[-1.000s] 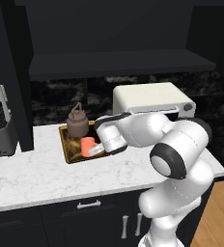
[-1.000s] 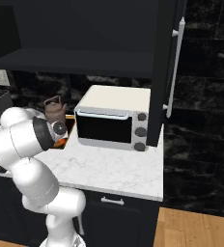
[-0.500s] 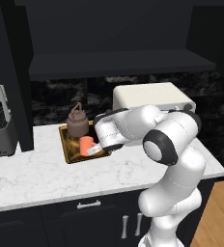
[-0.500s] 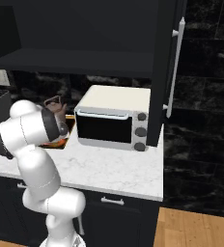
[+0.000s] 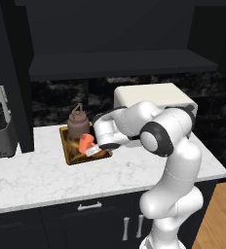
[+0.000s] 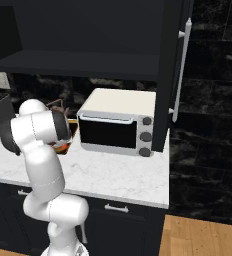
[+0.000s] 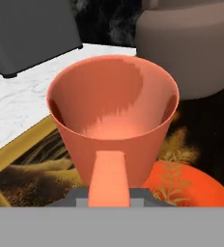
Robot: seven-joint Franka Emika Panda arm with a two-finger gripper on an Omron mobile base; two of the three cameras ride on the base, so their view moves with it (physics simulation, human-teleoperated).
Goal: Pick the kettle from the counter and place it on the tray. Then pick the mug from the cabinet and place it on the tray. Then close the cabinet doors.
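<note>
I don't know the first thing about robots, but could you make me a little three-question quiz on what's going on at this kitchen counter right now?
1. True or false: the kettle already stands on the tray.
2. What is the gripper holding by its handle? A) the kettle B) the mug C) the toaster oven's knob
3. Fill in: the cabinet door with the long silver handle, right of the toaster oven, stands ____.

Key:
1. True; the brown kettle sits at the tray's back.
2. B; the hand view shows the jaws closed on the handle of the orange mug, over the tray.
3. Open; it sticks out toward the room, so closing is not yet done.
</note>
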